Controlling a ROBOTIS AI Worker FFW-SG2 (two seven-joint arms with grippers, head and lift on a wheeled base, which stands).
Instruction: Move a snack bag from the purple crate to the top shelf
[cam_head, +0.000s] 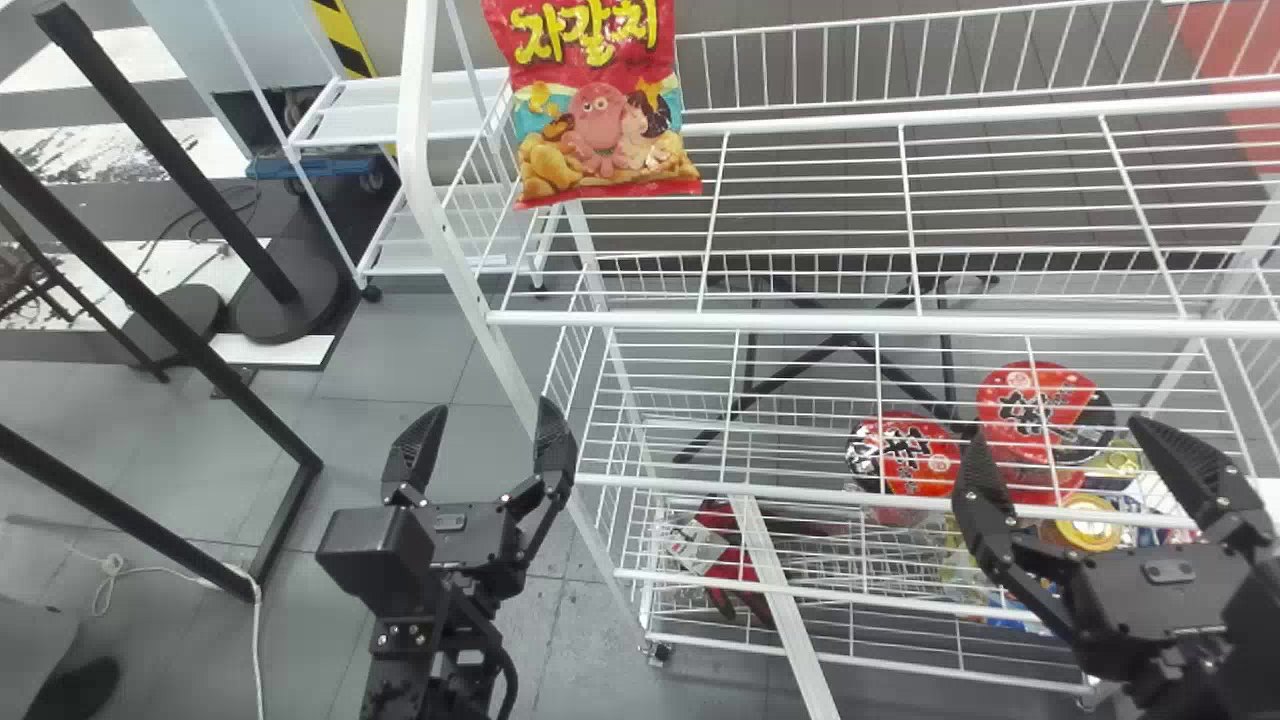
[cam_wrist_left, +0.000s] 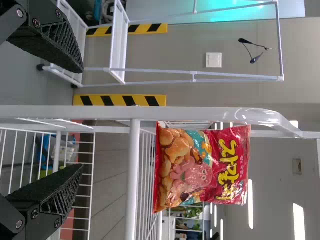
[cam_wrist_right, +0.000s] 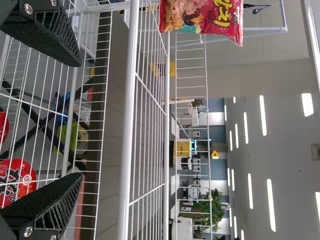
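Head view: L hand (cam_head: 485, 445) wide open, nothing held. R hand (cam_head: 1078, 450) same, fingers well apart. 1 snack bag (cam_head: 605, 115), upright on top shelf (cam_head: 860, 322) of wire rack, ahead of L hand & a bit to its R, at that shelf's L end. In the way: rack upright (cam_head: 470, 270) btwn L hand & bag; shelf rails ahead of R hand. Lower rack levels, beyond R hand: 2 red round lids (cam_head: 905, 455), 1 yellow lid (cam_head: 1088, 525); red pkt (cam_head: 715, 545) low, btwn hands. White cart (cam_head: 410, 100) far ahead of L hand; black posts (cam_head: 180, 160) to its L.

L wrist: L hand (cam_wrist_left: 81, 120) gaping; bag beyond fingertips, apart.

R wrist: R hand (cam_wrist_right: 81, 120) gaping; bag past fingertips, well off; 2 red lids near one finger.
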